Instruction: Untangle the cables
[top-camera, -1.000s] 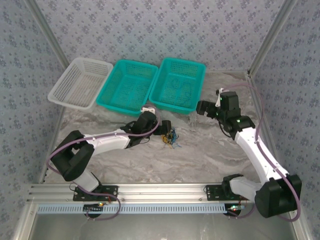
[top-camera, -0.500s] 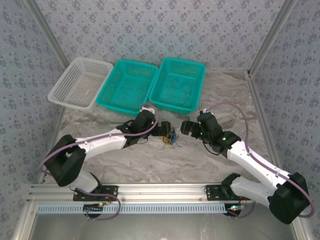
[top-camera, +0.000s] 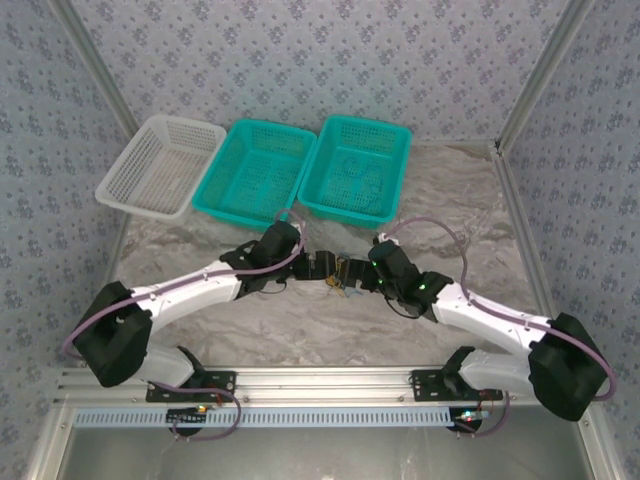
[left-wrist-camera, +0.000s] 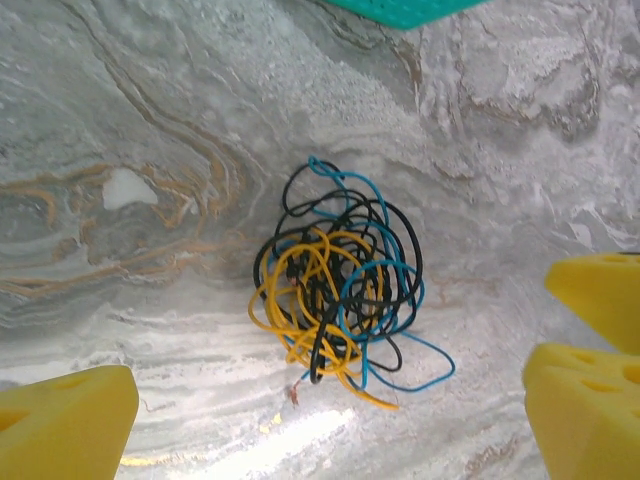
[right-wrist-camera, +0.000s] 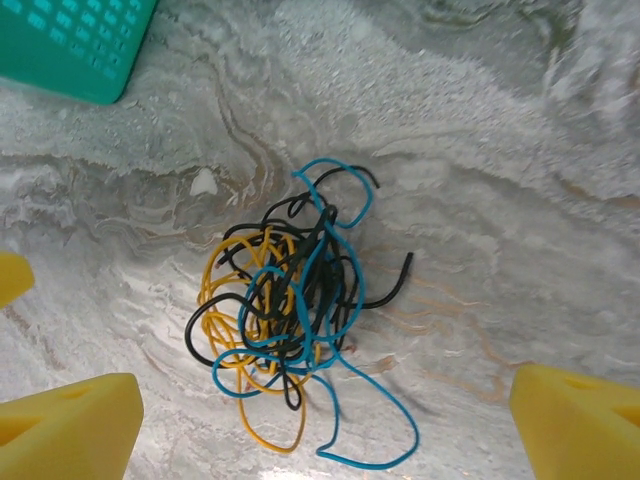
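1. The left gripper (left-wrist-camera: 325, 418) has its jaws set wide apart, and nothing is clamped. In the left wrist view, one of its yellow foam pads (left-wrist-camera: 60, 420) is seen at the lower left and the opposite one at the lower right. The cables (left-wrist-camera: 335, 290) lie on the surface ahead of them, untouched.
2. The right gripper (right-wrist-camera: 325, 420) also has its jaws spread wide, and nothing is held. Its yellow pads (right-wrist-camera: 575, 415) sit at the lower corners of the right wrist view, clear of the wires.
3. The cables are thin black, orange-yellow and blue wires wound into one compact knot. In the right wrist view, a blue loop trails out toward the camera and a black end projects to the right.
4. The knot rests on the marbled table (top-camera: 300, 320) near its centre, in front of the right-hand teal basket (top-camera: 355, 165). From above, it is largely covered by the two gripper heads, which face each other and almost meet over it.
5. The left arm (top-camera: 190, 290) is stretched low from its base toward the centre. The right arm (top-camera: 480, 315) is extended low to meet it from the opposite side. A mauve cord (top-camera: 440, 230) is looped above the right arm.
6. A white basket (top-camera: 160, 165) and a middle teal basket (top-camera: 255, 170) are set in a row with the right-hand one along the far edge.
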